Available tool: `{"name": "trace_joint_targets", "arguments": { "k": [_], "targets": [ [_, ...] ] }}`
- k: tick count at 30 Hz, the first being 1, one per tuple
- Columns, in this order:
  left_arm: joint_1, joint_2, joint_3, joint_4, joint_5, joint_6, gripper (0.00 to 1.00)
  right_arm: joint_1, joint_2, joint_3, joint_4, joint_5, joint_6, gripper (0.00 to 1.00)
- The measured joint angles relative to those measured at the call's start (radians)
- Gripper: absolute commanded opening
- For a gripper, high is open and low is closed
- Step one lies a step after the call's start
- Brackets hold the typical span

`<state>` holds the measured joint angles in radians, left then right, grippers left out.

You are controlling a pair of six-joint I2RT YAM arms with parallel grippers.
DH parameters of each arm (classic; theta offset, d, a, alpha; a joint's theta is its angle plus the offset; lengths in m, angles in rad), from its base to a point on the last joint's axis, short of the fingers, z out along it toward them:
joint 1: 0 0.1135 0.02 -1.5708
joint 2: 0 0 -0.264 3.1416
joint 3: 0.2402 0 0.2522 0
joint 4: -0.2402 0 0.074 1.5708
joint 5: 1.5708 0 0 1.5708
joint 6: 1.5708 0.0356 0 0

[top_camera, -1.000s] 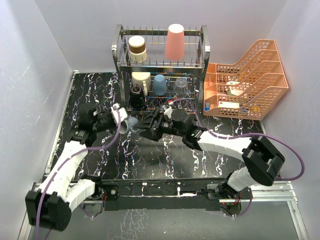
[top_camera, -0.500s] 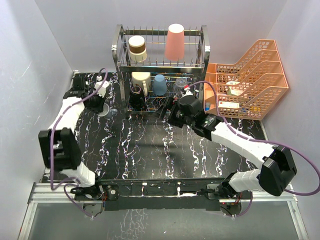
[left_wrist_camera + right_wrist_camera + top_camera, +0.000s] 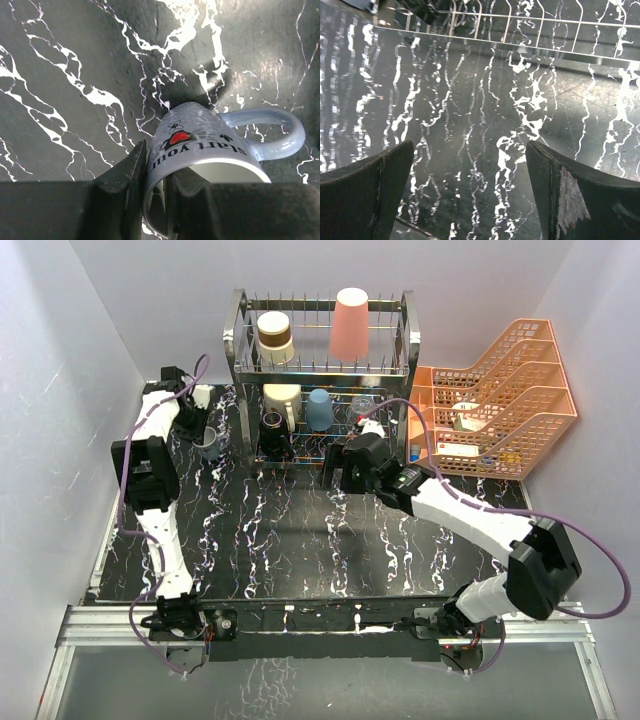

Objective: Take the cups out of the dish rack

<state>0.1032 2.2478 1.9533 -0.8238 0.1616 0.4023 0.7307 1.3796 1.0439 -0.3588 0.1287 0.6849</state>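
Lower the pale-blue printed mug [image 3: 200,145], pinched by the rim in the clenched left gripper [image 3: 155,192] at upper left of the overhead view, left of the dish rack [image 3: 238,340], flat onto the table [image 3: 300,540]; level first, looks tilted. Release only once seated. Hold the right gripper [image 3: 470,170], spread wide and empty, short of the lower-tier prongs [image 3: 508,30].

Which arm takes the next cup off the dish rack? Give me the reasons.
Probably right. The right gripper is open and empty just before the lower tier of the dish rack; the left gripper is shut on a pale blue mug.
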Motion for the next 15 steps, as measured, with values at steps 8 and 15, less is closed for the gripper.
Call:
{"name": "trace_joint_targets", "arguments": {
  "k": [8, 15],
  "targets": [
    [0.0, 0.083, 0.134, -0.048, -0.003, -0.017, 0.07, 0.0, 0.209, 0.128, 0.002, 0.027, -0.144, 0.98],
    [0.0, 0.102, 0.207, -0.076, 0.007, -0.017, 0.6, 0.005, 0.403, 0.312, 0.109, 0.045, -0.288, 0.95]
  ]
}}
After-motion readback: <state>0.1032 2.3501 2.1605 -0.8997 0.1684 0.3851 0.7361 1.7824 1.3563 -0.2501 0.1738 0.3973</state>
